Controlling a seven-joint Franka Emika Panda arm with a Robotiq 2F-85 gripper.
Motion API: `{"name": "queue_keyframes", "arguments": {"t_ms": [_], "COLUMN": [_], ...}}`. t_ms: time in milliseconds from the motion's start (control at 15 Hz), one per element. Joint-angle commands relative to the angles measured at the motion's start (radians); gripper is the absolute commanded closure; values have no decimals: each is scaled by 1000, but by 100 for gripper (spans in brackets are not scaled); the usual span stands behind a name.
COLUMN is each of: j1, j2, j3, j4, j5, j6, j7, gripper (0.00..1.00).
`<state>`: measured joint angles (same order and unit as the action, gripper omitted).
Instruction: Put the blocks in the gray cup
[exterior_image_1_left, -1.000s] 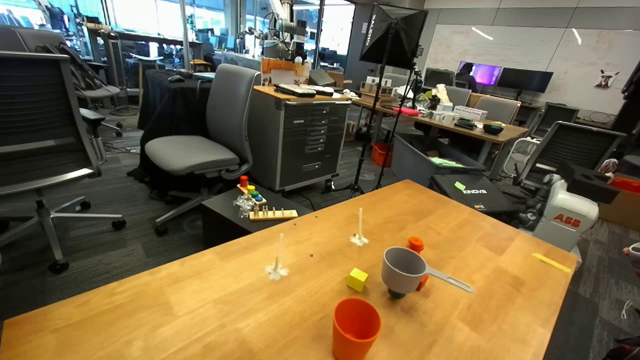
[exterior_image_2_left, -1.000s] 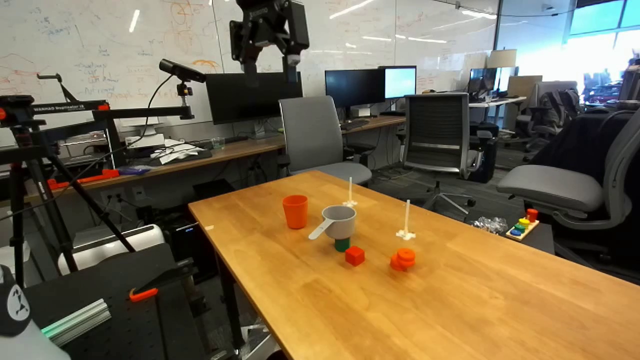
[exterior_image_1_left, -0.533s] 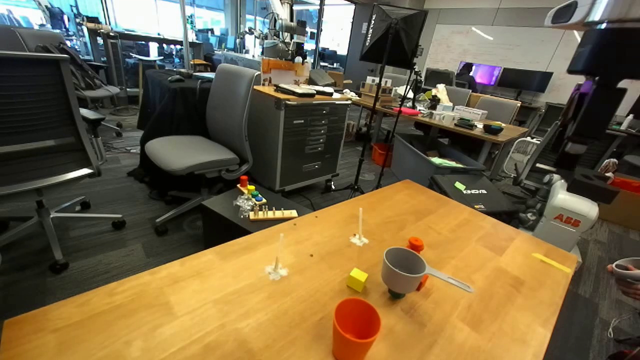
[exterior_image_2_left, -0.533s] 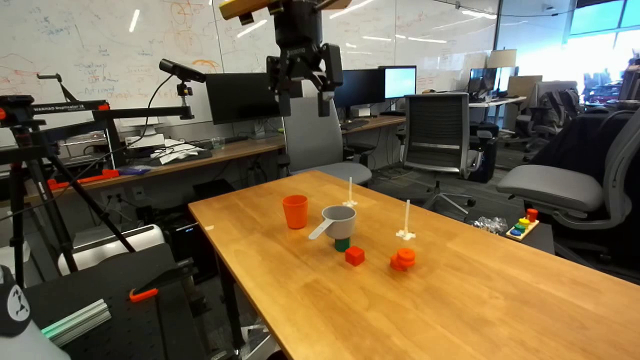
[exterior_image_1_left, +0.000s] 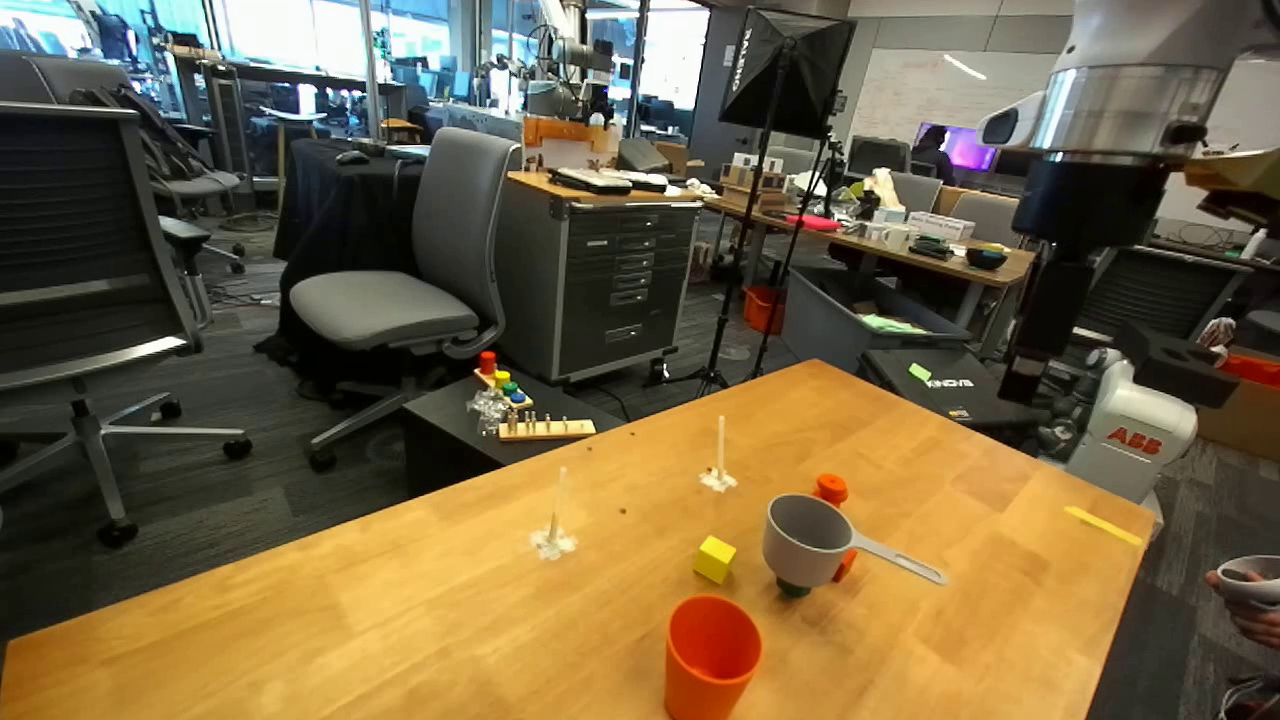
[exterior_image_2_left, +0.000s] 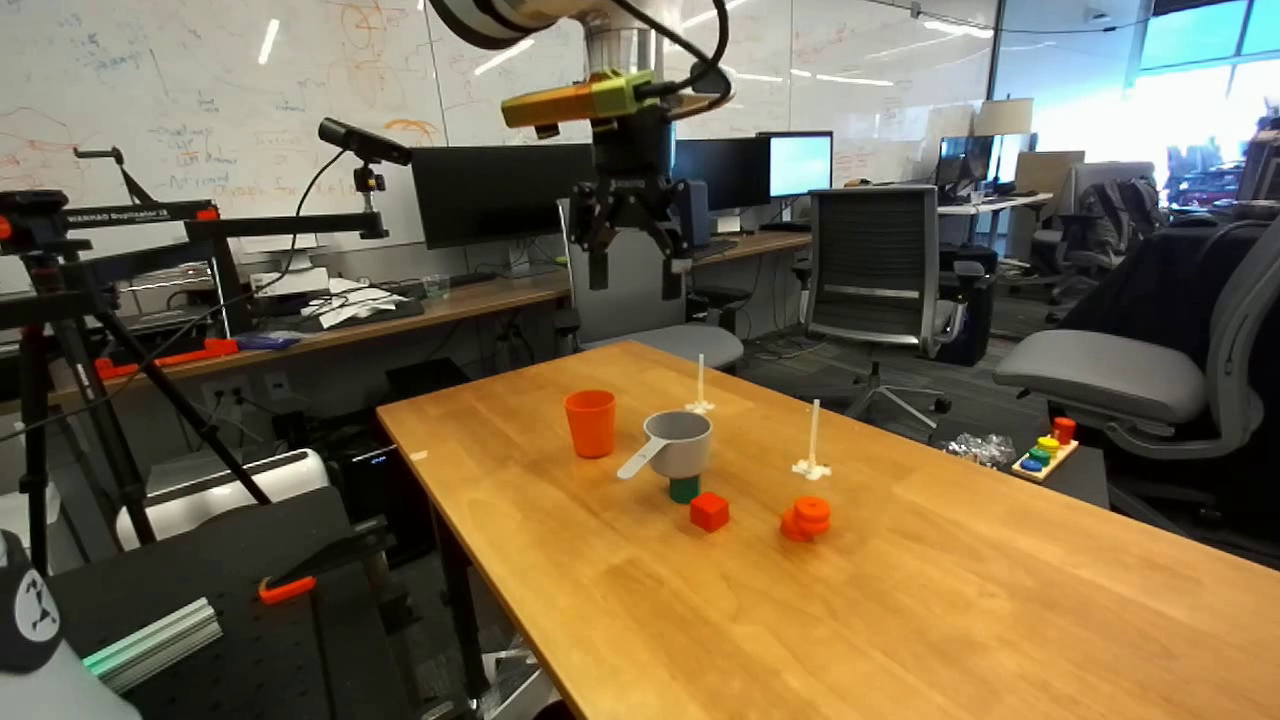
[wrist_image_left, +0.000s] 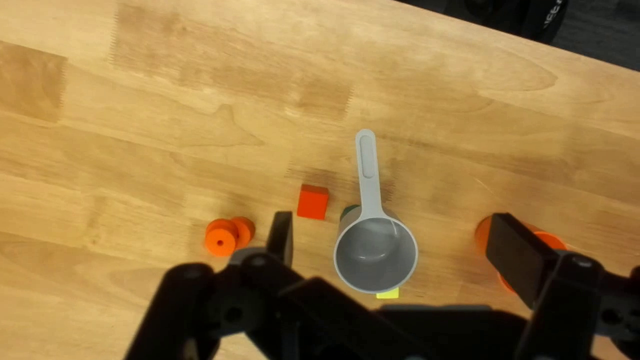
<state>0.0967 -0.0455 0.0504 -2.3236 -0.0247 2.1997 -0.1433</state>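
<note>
Moved: gripper (exterior_image_2_left: 636, 277), lower than earlier; jaws wide, holding nothing. Gray cup (wrist_image_left: 375, 255): nothing seen inside, stands on green block (exterior_image_2_left: 685, 489). Red block (wrist_image_left: 312, 202), yellow block (exterior_image_1_left: 714, 560): on bench (exterior_image_2_left: 900, 600). Placed: none; remaining: all three.

A bright orange tapered cup (exterior_image_2_left: 591, 428) stands upright on a light-brown wooden tabletop (exterior_image_2_left: 900, 600) that also carries two slim upright white rods (exterior_image_2_left: 814, 435). Beyond, a gray office chair (exterior_image_1_left: 463, 200) sits near a dark-gray metal drawer cabinet (exterior_image_1_left: 628, 285); a black flat-screen monitor (exterior_image_2_left: 490, 195) fronts a handwriting-scrawled whiteboard (exterior_image_2_left: 200, 100).
</note>
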Motion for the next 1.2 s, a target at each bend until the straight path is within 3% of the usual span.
{"name": "queue_keyframes", "arguments": {"t_ms": [0, 400, 1133], "j1": [11, 16, -8], "j2": [103, 244, 274], "j3": [31, 52, 40], "j4": [67, 109, 93], "j5": [18, -11, 3], "j6": [30, 46, 46], "j7": [12, 45, 31], "gripper": [0, 0, 0]}}
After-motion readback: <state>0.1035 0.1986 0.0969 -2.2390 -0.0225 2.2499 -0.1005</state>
